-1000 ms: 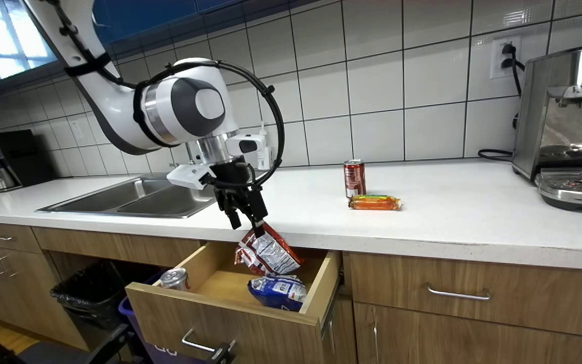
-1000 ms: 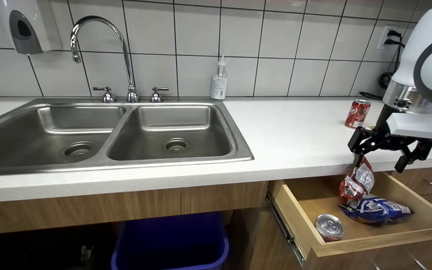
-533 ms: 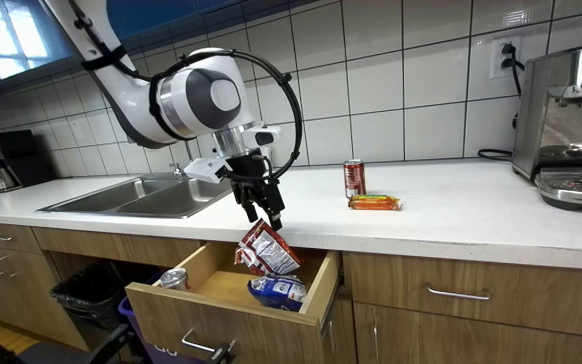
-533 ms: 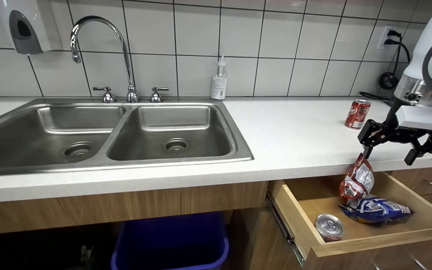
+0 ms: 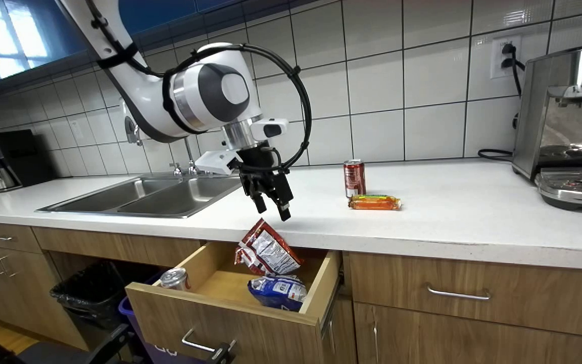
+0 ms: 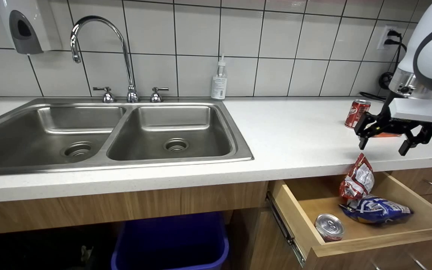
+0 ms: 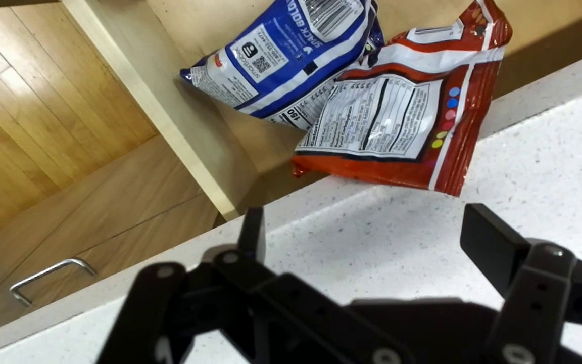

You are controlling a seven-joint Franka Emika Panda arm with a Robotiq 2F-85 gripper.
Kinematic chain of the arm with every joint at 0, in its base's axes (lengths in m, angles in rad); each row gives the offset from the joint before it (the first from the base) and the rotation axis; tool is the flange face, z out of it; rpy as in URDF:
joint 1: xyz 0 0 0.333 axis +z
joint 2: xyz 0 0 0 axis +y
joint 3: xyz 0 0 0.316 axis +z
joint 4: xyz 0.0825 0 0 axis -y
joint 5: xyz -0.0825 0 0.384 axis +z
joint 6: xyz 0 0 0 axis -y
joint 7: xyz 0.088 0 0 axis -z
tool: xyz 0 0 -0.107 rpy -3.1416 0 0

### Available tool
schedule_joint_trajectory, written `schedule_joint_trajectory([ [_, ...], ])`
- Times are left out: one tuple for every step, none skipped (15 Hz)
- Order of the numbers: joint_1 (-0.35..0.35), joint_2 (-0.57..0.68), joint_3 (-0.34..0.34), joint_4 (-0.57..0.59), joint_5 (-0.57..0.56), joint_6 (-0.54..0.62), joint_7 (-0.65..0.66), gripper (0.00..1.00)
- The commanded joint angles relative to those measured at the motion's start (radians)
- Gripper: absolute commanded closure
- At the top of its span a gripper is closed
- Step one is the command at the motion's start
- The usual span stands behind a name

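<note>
My gripper (image 5: 273, 210) is open and empty. It hangs above the counter's front edge, just over the open drawer (image 5: 220, 323). It also shows in an exterior view (image 6: 383, 147) and in the wrist view (image 7: 364, 227), with bare counter between its fingers. The nearest thing is a red snack bag (image 5: 270, 250), apart from the fingers. It stands tilted in the drawer with its top above the counter edge (image 7: 392, 111). A blue snack bag (image 6: 379, 210) lies against it in the drawer (image 7: 281, 60). A silver-topped can (image 6: 329, 227) stands in the drawer's front corner.
A red can (image 5: 354, 178) and an orange packet (image 5: 374, 202) are on the counter. An espresso machine (image 5: 574, 131) stands beyond them. A double sink (image 6: 178, 157) has a tall faucet (image 6: 126, 60). A blue bin (image 6: 171, 240) is under the counter. A soap bottle (image 6: 219, 80) stands by the wall.
My gripper has risen and moved back over the counter, away from the red bag, whose top a finger overlapped a second ago. The fingers stay open. The bags and can have stayed in place.
</note>
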Motion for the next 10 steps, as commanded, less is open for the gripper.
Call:
schedule_joint_trajectory([
  [-0.008,0.036,0.007,0.051,-0.012,-0.046,-0.001,0.00],
  [-0.005,0.044,0.004,0.056,-0.014,-0.050,0.001,0.00],
  [-0.003,0.051,0.003,0.061,-0.013,-0.053,0.000,0.00],
  [-0.001,0.057,0.001,0.064,-0.014,-0.056,0.002,0.00],
  [0.001,0.063,0.000,0.067,-0.014,-0.057,0.003,0.00],
  [0.004,0.069,-0.001,0.070,-0.015,-0.059,0.004,0.00],
  [0.006,0.074,-0.002,0.072,-0.014,-0.060,0.004,0.00],
  [0.008,0.078,-0.003,0.073,-0.014,-0.062,0.005,0.00],
  [0.009,0.081,-0.005,0.074,-0.014,-0.063,0.006,0.00],
  [0.011,0.081,-0.006,0.072,-0.014,-0.065,0.007,0.00],
])
